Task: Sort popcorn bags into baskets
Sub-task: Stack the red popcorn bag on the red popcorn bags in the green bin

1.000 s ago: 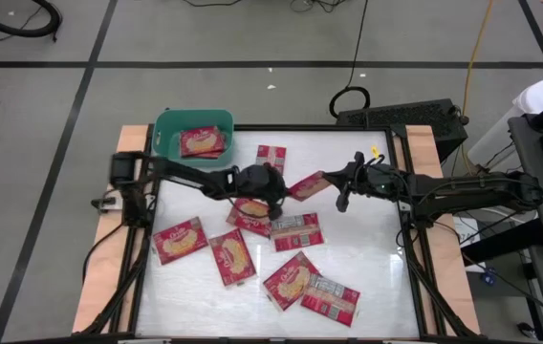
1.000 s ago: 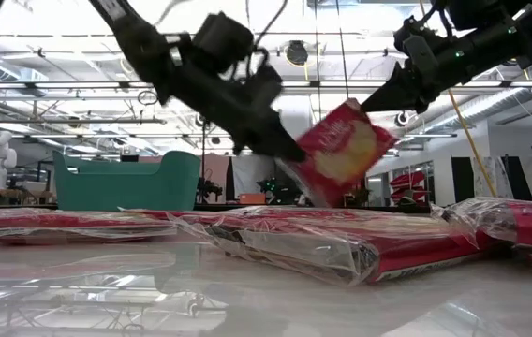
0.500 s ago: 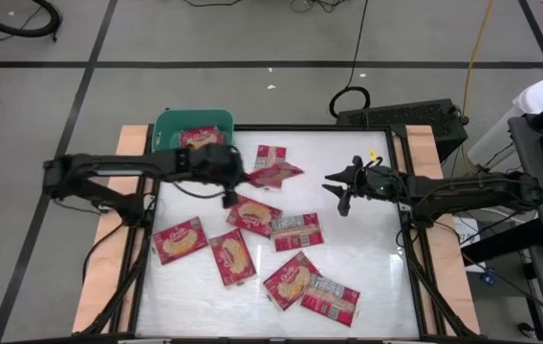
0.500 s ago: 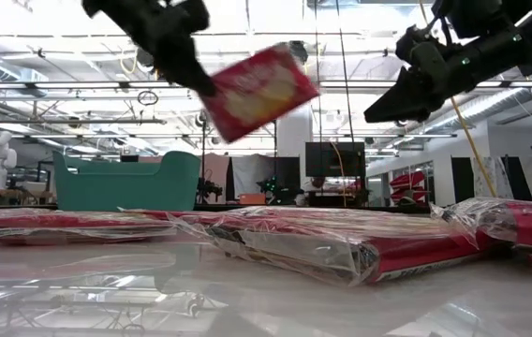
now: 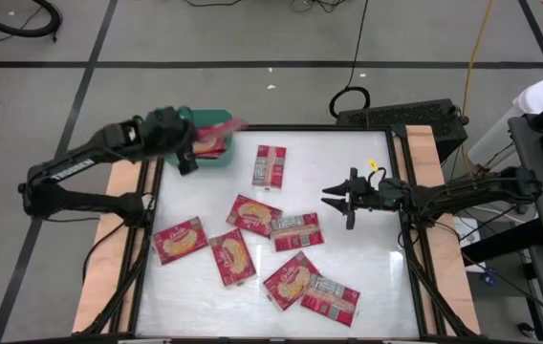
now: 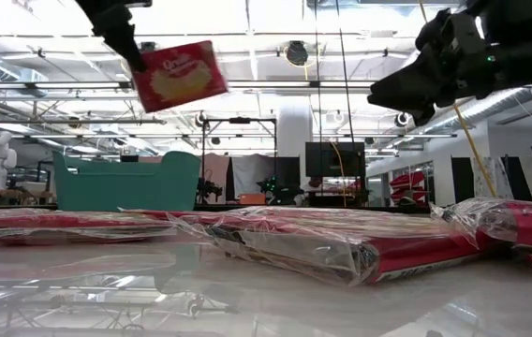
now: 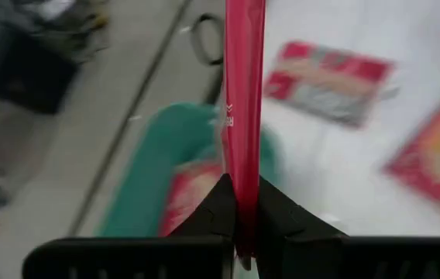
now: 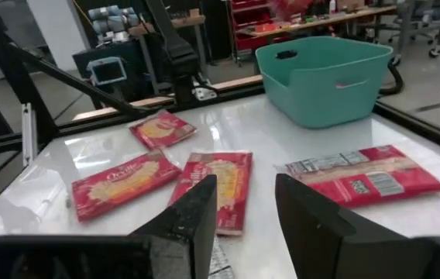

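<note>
The left claw [image 5: 198, 143] is closed tight on 1 red popcorn bag [image 6: 180, 75] and holds it by its edge, high above the teal basket [image 5: 216, 159]. A second ago this bag was over the middle of the surface [image 5: 377, 277], pinched between both claws; since then the left arm has carried it across to the basket, where 2 bags [image 7: 191, 194] already lie inside. The right claw [image 5: 332, 198] has let go of the bag and stayed right of the middle; its fingers [image 8: 197, 213] are now apart and hold nothing. 7 other bags lie flat on the surface, the nearest to the basket being the grey-white one [image 5: 270, 164].
</note>
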